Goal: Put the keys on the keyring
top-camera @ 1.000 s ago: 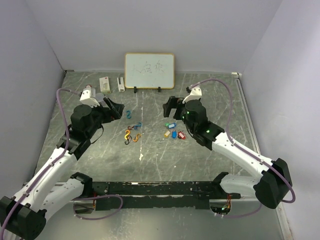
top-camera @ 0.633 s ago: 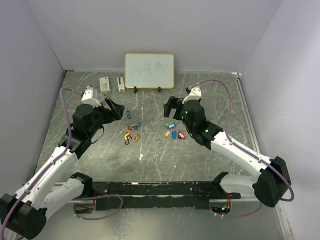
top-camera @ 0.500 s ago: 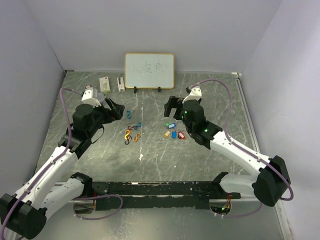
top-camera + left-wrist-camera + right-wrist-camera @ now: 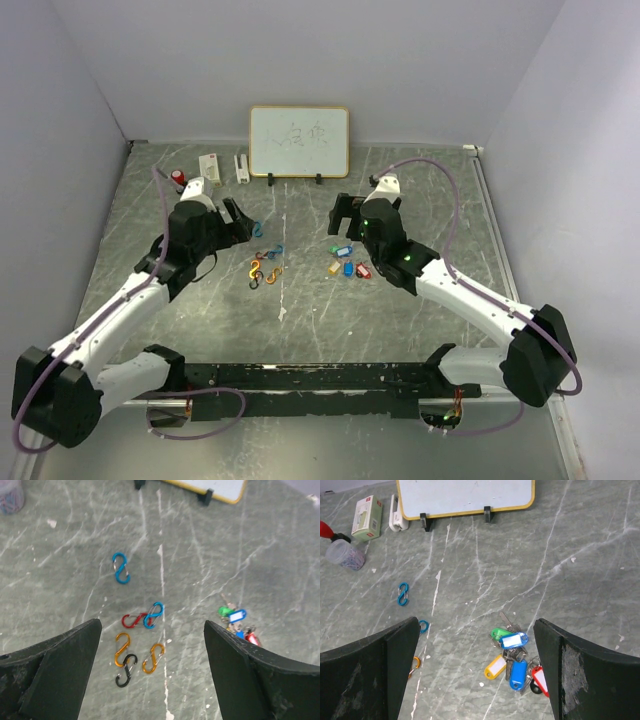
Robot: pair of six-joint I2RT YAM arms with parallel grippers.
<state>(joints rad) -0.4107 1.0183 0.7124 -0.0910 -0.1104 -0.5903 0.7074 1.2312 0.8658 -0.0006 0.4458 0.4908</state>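
Note:
The keys (image 4: 348, 262) lie in a heap on the grey table, with green, blue, yellow and red tags (image 4: 517, 657); in the left wrist view the keys (image 4: 237, 622) sit at the right. Several S-shaped clips (image 4: 265, 268) lie left of them: a lone blue one (image 4: 120, 568), a red and blue pair (image 4: 142, 618), two orange ones and a black one (image 4: 126, 670). No keyring apart from these clips shows. My left gripper (image 4: 238, 220) (image 4: 151, 625) hangs open above the clips. My right gripper (image 4: 342, 215) (image 4: 475, 621) hangs open just behind the keys, empty.
A small whiteboard (image 4: 299, 141) stands at the back. Left of it are a small box (image 4: 210, 165), a white stapler-like thing (image 4: 242, 166), a red-capped item (image 4: 178, 178) and a clear jar (image 4: 343, 555). A black rail (image 4: 310, 378) runs along the near edge.
My left arm has swung forward and to the right, bringing its gripper closer to the clips and uncovering the red-capped item. The right arm has barely moved. Both grippers stay open.

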